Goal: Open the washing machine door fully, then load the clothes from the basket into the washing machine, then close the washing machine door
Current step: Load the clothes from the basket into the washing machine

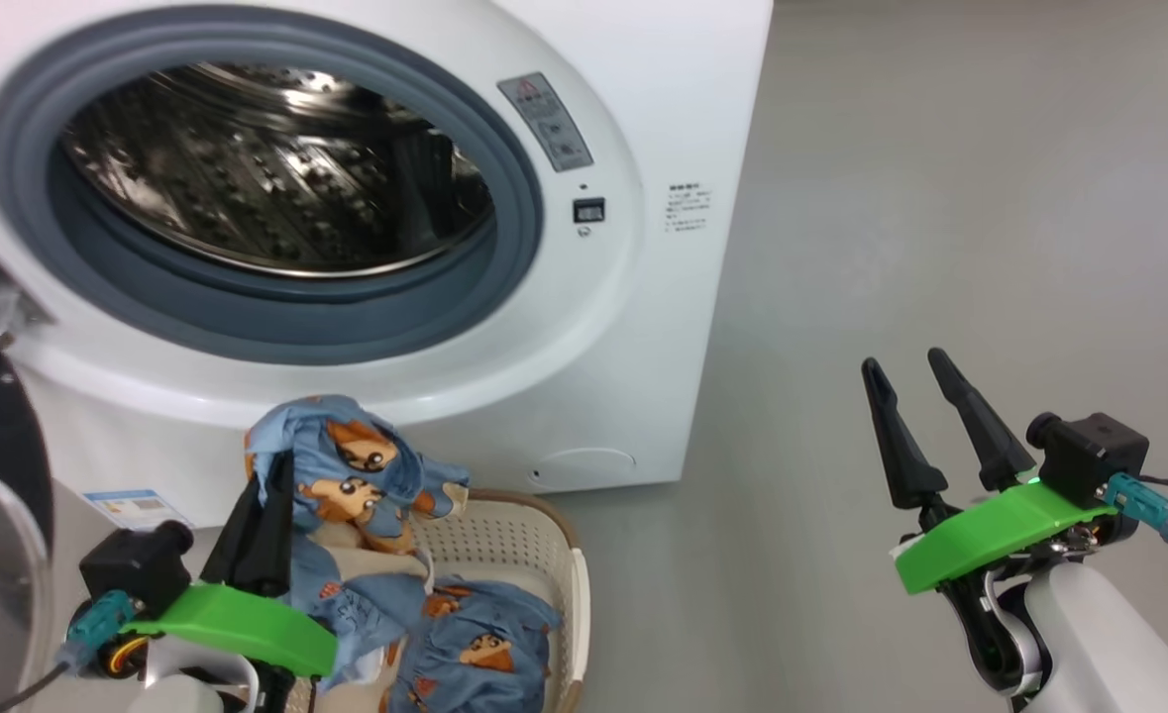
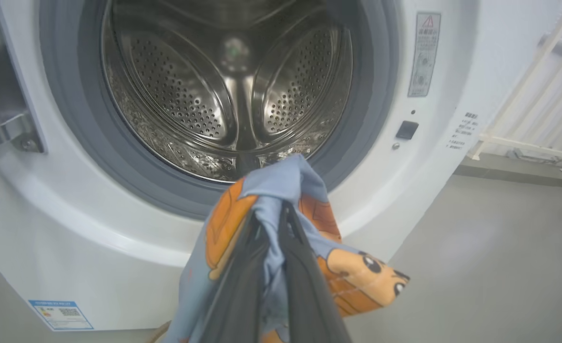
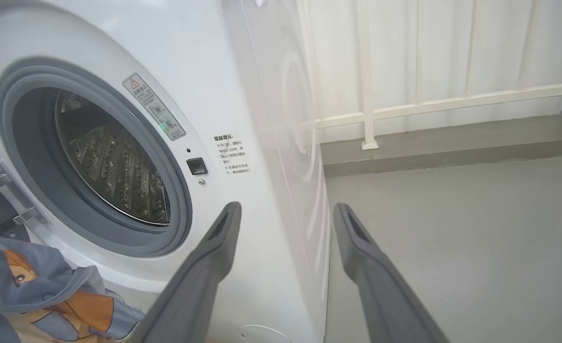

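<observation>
Now the left gripper (image 2: 271, 212) pinches the clothes (image 2: 281, 181) up off the basket (image 1: 534, 535) beneath it, ready for the washing machine (image 2: 223, 95) ahead; the right gripper (image 1: 901, 359) gapes empty.

The left gripper (image 1: 276, 465) sits low at the left of the head view, its two dark fingers pressed together and pointing up, pinched on a piece of the clothes (image 1: 356, 451). The right gripper (image 1: 903, 362) hangs at the lower right, above its pale forearm (image 1: 1089, 634) — fingers spread wide, tilted up and leftward, holding nothing.
</observation>
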Available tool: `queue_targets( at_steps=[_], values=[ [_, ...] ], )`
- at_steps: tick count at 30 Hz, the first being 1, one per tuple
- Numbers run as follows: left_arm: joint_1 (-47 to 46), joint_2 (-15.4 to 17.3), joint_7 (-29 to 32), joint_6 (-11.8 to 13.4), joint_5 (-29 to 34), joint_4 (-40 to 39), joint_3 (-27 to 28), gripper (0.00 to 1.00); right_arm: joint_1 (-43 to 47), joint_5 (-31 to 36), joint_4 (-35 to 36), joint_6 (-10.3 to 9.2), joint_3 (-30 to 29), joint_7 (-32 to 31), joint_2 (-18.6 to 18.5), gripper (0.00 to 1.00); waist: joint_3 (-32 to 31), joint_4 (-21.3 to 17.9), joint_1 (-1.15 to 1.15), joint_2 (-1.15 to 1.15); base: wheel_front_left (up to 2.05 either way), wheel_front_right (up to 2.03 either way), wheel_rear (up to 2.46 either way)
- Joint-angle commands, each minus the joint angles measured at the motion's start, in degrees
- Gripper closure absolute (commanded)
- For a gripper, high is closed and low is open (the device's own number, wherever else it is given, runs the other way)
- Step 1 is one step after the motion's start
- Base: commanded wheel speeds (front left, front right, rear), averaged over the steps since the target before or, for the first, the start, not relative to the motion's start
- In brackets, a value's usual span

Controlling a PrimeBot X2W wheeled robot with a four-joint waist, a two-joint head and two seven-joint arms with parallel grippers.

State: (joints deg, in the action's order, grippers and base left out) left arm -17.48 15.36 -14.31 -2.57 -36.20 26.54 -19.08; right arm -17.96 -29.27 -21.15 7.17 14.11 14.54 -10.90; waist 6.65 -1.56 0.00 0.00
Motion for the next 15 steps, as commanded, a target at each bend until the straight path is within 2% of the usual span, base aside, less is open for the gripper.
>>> queue_targets(
  at_steps=[1,7,15],
  values=[
    [0.1,1.6,-0.7,1.3,1.3,-4.4,2.4,1.00,0.7,-0.8,1.1,0.32,0.7,0.5,-0.6,0.00,-2.5,1.9,0.00,0.00,0.00,0.00,0.00],
    [4.2,2.5,0.1,5.3,3.0,-16.1,2.7,1.00,2.0,-1.3,1.1,0.32,1.2,0.5,-1.3,0.00,-4.2,2.4,0.00,0.00,0.00,0.00,0.00],
    [7.7,3.6,2.1,8.2,3.4,-21.9,2.8,1.00,2.3,-1.4,0.5,0.32,1.9,0.5,-1.6,0.00,-5.3,2.1,0.00,0.00,0.00,0.00,0.00]
  ],
)
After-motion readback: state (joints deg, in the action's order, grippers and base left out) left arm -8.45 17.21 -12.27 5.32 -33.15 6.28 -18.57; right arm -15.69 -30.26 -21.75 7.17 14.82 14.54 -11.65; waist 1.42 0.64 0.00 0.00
